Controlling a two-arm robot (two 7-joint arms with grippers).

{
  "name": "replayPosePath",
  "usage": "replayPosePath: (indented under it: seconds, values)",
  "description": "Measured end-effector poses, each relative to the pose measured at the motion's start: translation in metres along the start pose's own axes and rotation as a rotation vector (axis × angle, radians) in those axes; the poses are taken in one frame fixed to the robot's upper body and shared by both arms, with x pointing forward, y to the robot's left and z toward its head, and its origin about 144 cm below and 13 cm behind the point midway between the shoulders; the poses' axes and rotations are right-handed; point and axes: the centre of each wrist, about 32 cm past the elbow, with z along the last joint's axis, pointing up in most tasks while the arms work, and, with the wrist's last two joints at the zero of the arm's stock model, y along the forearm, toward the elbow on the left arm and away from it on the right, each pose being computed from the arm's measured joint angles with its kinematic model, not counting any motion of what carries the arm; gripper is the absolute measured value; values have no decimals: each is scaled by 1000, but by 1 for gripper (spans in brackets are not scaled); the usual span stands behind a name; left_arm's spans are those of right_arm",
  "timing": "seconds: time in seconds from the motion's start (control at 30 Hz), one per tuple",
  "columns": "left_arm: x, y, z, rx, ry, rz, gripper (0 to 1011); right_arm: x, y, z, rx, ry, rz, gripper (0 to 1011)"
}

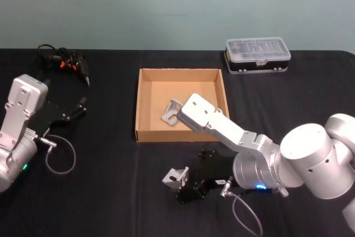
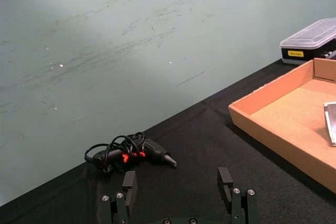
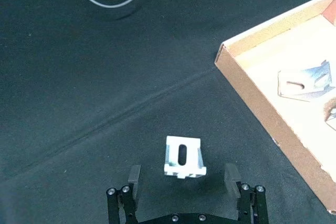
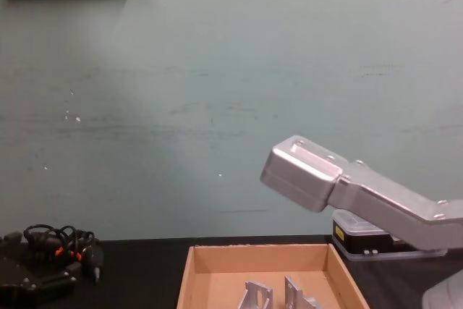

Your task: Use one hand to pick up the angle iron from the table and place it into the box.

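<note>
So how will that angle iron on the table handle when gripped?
The angle iron looks like rigid metal, so it likely won't flex. Small and loose on the table, it may slide or tip if the open right pincer touches one side first. The left pincer idles at left.

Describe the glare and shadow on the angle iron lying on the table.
Right wrist view: the angle iron, before the open right end effector, glares almost white; its shadow hardly shows on the black table. Head view: it looks grey, without glare; the left end effector, parked at left, is dark.
</note>
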Motion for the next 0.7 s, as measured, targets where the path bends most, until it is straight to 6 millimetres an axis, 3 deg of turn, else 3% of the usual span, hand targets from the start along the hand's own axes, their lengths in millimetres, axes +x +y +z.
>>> replayPosePath:
  seconds: [0.7]
  values:
    - [0,0,0,0,0,0,1011,3,18,3,-9,30,5,1004]
